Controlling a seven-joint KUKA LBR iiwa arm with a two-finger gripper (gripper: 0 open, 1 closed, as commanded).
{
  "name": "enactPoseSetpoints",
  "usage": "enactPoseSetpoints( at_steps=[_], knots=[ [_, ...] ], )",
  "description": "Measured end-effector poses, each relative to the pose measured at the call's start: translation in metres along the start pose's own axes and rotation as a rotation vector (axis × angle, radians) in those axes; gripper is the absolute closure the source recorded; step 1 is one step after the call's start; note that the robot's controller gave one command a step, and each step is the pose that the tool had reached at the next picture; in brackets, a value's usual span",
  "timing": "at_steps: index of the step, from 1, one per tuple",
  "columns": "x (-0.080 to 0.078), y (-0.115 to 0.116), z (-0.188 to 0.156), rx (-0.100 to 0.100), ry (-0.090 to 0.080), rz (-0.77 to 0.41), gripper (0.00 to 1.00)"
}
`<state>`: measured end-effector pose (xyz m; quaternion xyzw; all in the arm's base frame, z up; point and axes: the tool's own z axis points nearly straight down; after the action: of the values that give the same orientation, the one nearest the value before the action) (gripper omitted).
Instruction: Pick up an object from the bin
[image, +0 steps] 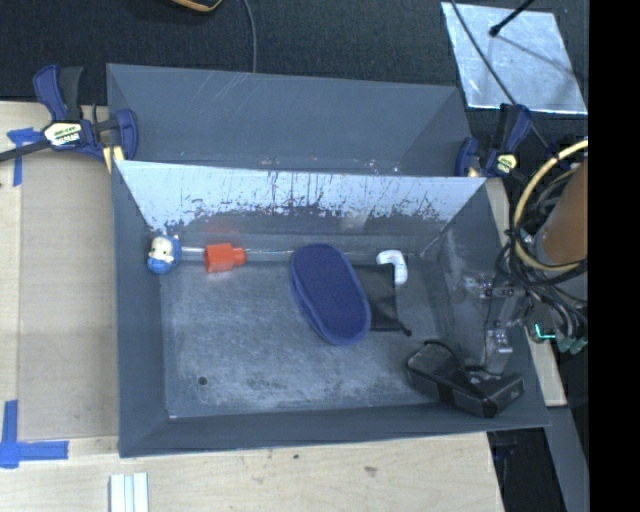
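Gripper (468, 386) low in the lower right corner of the grey bin (260, 380); whether it is released or clenched cannot be told. Nearest to it, up and to the left, lies a black flat piece (385, 303), overlapped by a blue oval pad (328, 292) at centre. White hook (394, 265), orange block (224, 257) and blue-white figure (160, 255) lie along the back wall.

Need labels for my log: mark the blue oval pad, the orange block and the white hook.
blue oval pad (329, 293): camera view, middle of its top.
orange block (225, 257): camera view, its centre.
white hook (398, 262): camera view, its bend.
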<state>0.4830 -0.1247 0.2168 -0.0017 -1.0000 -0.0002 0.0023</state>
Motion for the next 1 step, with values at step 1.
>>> enactPoseSetpoints(
  at_steps=[1],
  knots=[
    [-0.0140, 0.0060, 0.1045, -0.004, -0.012, 0.098, 0.00]
  ],
)
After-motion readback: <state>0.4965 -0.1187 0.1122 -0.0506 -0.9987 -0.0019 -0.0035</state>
